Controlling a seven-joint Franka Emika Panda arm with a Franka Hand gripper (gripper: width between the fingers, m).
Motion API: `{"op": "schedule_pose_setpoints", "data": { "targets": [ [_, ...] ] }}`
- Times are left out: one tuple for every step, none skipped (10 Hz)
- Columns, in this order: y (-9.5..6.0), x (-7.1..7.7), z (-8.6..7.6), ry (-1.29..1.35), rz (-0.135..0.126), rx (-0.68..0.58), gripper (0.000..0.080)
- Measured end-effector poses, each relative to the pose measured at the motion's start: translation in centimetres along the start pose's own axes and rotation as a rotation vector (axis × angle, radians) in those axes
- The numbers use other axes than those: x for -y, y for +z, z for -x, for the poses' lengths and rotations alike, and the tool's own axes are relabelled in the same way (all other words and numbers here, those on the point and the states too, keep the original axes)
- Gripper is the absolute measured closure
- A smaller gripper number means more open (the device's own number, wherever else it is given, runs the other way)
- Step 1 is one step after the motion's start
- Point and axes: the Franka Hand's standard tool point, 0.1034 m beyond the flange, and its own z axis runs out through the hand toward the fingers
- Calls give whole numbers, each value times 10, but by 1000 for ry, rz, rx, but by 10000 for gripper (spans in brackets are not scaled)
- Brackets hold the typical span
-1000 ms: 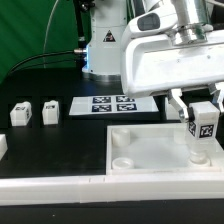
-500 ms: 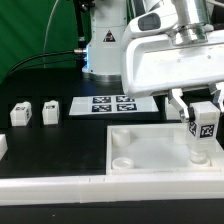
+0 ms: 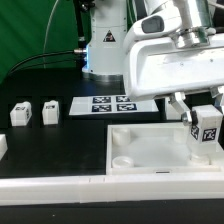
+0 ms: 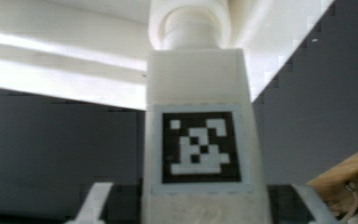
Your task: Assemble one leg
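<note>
My gripper (image 3: 200, 112) is shut on the leg (image 3: 207, 132), a small white post with a black-and-white tag on its face. It holds the leg upright over the near-right corner of the large white tray (image 3: 140, 136), its lower end in or just above that corner; I cannot tell whether it touches. In the wrist view the leg (image 4: 197, 95) fills the middle, tag facing the camera, its round end pointing away. The gripper (image 4: 197, 208) clamps it from both sides, with dark fingers (image 4: 126, 205) against it.
Two more white tagged posts (image 3: 21, 113) (image 3: 50, 110) stand at the exterior view's left, and a third piece (image 3: 2, 146) is at the left edge. The marker board (image 3: 108, 103) lies behind the tray. The robot base (image 3: 105, 45) stands behind it.
The gripper and the held leg have shifted slightly toward the exterior view's right. Nothing else has moved.
</note>
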Motion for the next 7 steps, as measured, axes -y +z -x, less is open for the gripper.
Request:
{"op": "schedule_pose_setpoints", "data": {
  "targets": [
    [0, 0, 0, 0, 0, 0, 506],
    [0, 0, 0, 0, 0, 2, 506],
    [0, 0, 1, 0, 0, 2, 506],
    [0, 0, 1, 1, 0, 2, 506],
    [1, 0, 1, 1, 0, 3, 506],
    [1, 0, 1, 1, 0, 3, 506],
    [1, -3, 3, -5, 3, 2, 506]
  ]
}}
